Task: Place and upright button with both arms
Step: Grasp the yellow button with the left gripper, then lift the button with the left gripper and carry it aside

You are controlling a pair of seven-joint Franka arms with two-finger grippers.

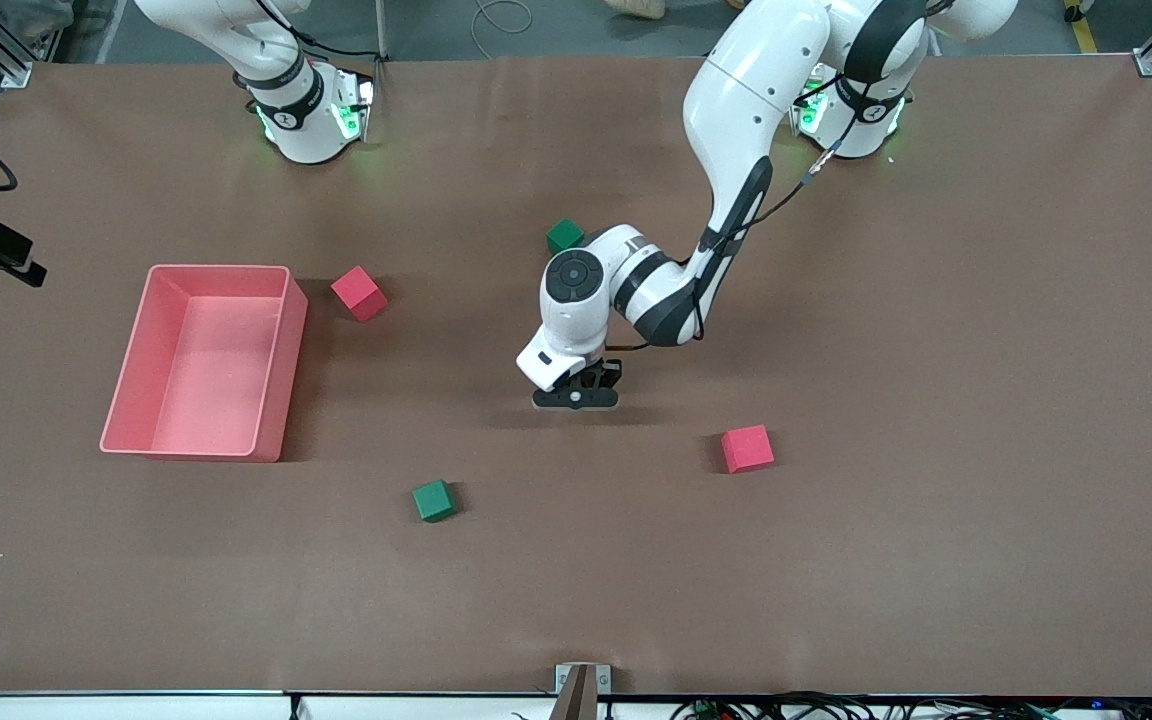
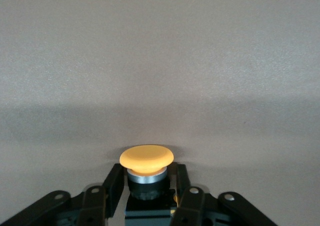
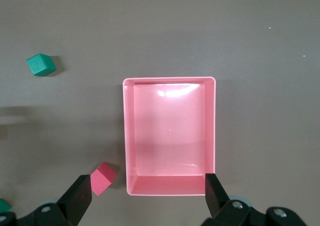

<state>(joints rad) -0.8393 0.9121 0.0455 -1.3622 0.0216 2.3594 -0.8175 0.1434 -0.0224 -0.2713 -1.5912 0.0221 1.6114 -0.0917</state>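
A: Nearest the front camera: green cube (image 1: 433, 500), alone on the brown surface (image 1: 936, 560). Slightly farther off, toward the left arm's end: red cube (image 1: 747, 448).

B: And the button (image 2: 146, 158)?

A: Mid-surface, between the left hand's closing fingers. Orange cap clear in the left wrist view, silver ring under it, black body between the black fingers (image 2: 116, 181), one on each side and not yet touching. Cap level, facing away from the wrist. Hidden under the hand in the front view, so contact with the surface impossible to tell.

B: Left arm itself?

A: Reaching in from its base, elbow bent, wrist pointing down, hand low at the surface.

B: Right hand (image 3: 145, 193)?

A: Spread wide, holding nothing. Hovering over the pink bin (image 3: 170, 136), looking straight down into it. Waiting. At the left edge of the front view.

B: Bin position?

A: Toward the right arm's end of the surface. Second red cube (image 1: 358, 292) just beside its corner, apart from it. Second green cube (image 1: 564, 235) farther from the front camera, close by the left arm's wrist.
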